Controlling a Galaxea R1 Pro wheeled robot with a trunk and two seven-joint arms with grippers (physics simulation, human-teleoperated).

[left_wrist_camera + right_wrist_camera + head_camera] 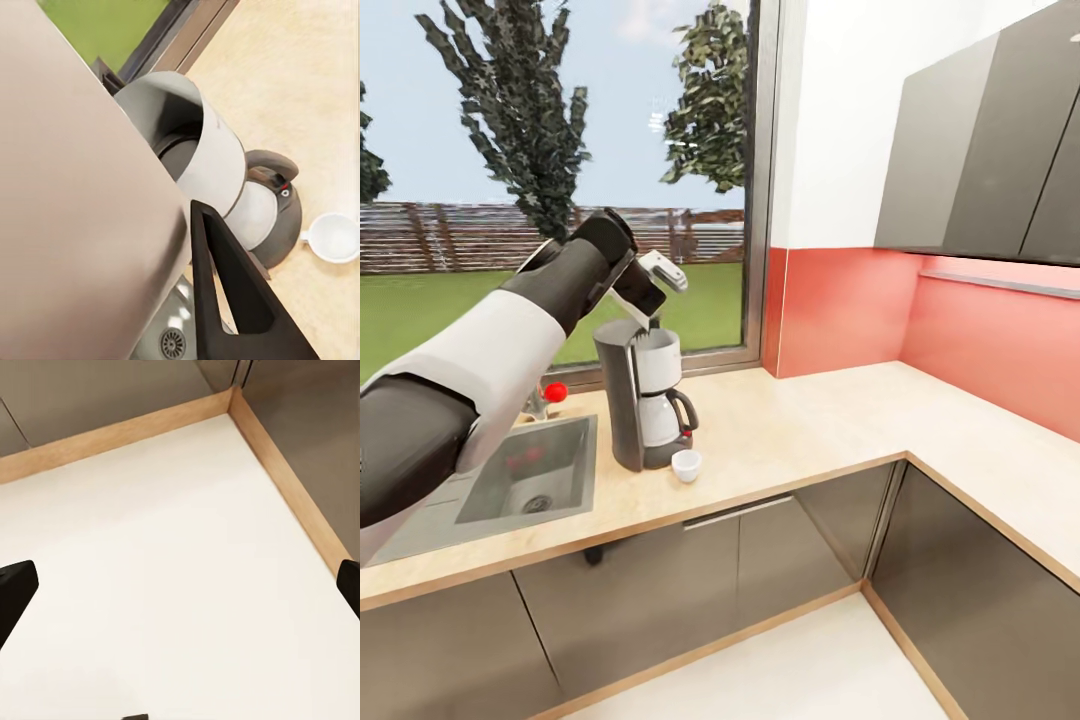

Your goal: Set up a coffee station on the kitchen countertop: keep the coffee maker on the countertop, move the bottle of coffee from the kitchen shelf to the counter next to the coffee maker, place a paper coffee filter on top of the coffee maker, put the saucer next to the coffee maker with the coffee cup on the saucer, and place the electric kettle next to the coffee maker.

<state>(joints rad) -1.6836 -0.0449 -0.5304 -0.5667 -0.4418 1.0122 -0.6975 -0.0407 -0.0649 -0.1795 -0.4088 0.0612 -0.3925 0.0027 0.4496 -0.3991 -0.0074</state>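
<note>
White paper coffee filter (82, 225) beside left fingers (240, 300), above coffee maker (645, 400)

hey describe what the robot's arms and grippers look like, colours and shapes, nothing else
The left arm is thick and rounded, with white shell segments between dark grey ones and a black wrist. Its left gripper has a light grey metal bracket and a black wedge-shaped finger with a triangular cut-out. The right gripper shows two black fingertips.

The coffee maker (643, 400) stands on the tabletop (810, 420) beside the sink (535, 475), near the window. The cup (686, 465) sits just before it. The left gripper (650, 325) hangs over the maker's top.
</note>
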